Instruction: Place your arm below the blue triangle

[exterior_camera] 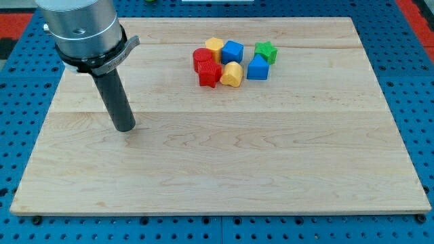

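Observation:
The blue triangle (258, 68) lies on the wooden board (224, 156) near the view's top, at the right end of a tight cluster. My rod comes down from the top left, and my tip (125, 127) rests on the board far to the left of the blue triangle and lower in the view. The tip touches no block.
The cluster also holds a blue cube (232, 51), a green star (266, 51), a yellow hexagon (215, 46), a yellow heart-like block (232, 74), a red cylinder (203, 58) and a red star (209, 75). A blue pegboard (413, 81) surrounds the board.

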Motion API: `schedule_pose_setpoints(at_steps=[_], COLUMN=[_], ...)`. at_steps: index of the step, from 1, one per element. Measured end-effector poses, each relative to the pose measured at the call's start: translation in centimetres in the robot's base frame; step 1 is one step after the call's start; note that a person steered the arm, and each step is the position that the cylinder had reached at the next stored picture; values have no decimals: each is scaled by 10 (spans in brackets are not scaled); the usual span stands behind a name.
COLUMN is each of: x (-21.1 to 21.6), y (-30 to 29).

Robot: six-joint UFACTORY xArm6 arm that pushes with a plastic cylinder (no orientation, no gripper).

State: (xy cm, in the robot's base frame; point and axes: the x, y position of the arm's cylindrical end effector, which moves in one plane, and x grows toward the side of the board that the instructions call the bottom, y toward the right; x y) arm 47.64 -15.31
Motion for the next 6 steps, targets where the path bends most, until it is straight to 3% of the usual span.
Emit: schedule_pose_setpoints(at_steps=[3, 6], x=[-7, -76], y=[87, 224])
